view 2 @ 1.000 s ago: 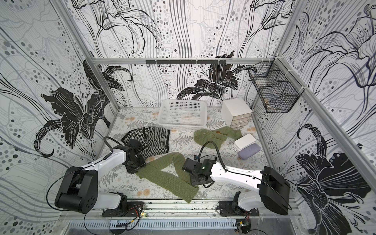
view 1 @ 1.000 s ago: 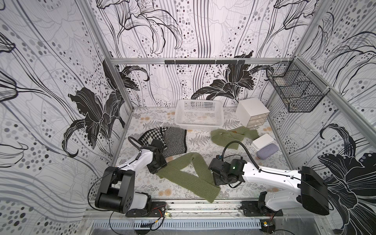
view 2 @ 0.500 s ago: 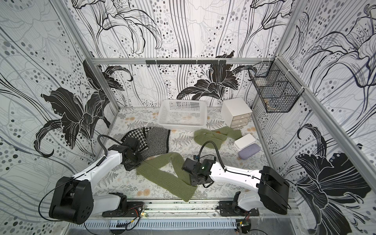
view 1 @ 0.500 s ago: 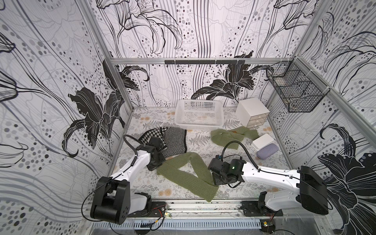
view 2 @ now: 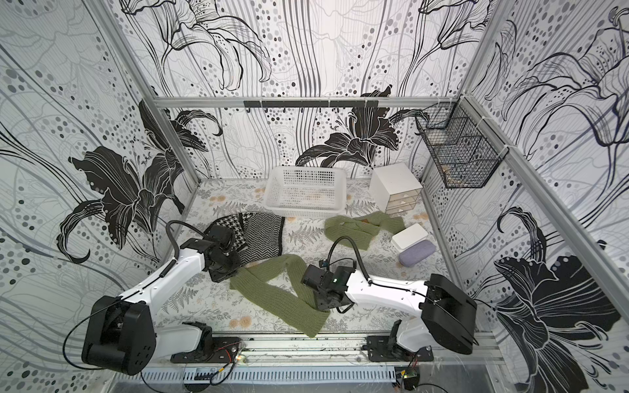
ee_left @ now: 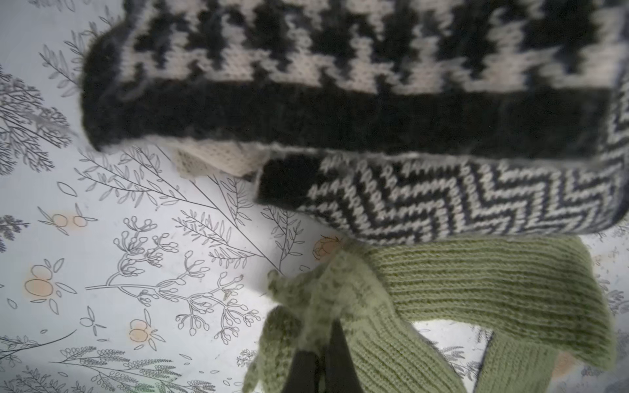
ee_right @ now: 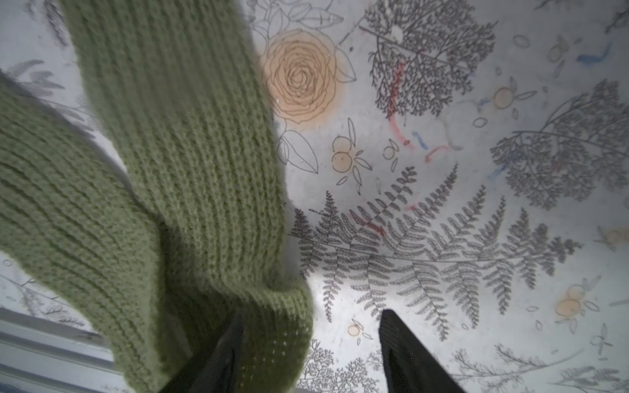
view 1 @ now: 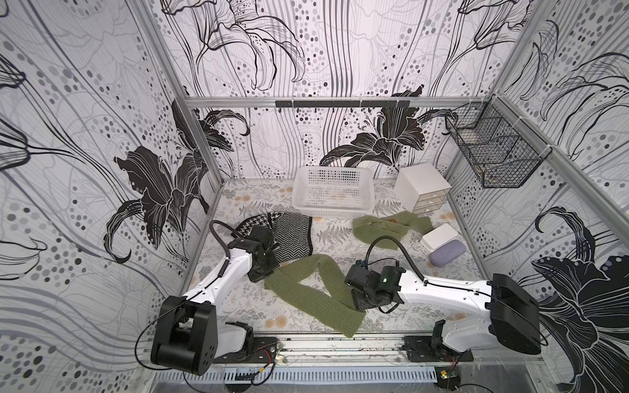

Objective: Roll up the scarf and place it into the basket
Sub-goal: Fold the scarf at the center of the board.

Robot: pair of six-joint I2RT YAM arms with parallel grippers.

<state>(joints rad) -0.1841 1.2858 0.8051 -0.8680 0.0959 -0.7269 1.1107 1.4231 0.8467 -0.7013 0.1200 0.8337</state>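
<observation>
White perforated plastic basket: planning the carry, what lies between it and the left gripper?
In both top views, a folded black-and-white patterned knit scarf lies there, then bare floral-print tabletop.

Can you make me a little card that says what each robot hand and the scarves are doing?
Left gripper: shut, pinching the long green scarf
Right gripper: open, at that scarf's edge
Its shape: bent, lying flat, not rolled
Basket: at the back, no scarf inside
Also there: black-and-white scarf, second green scarf
</observation>
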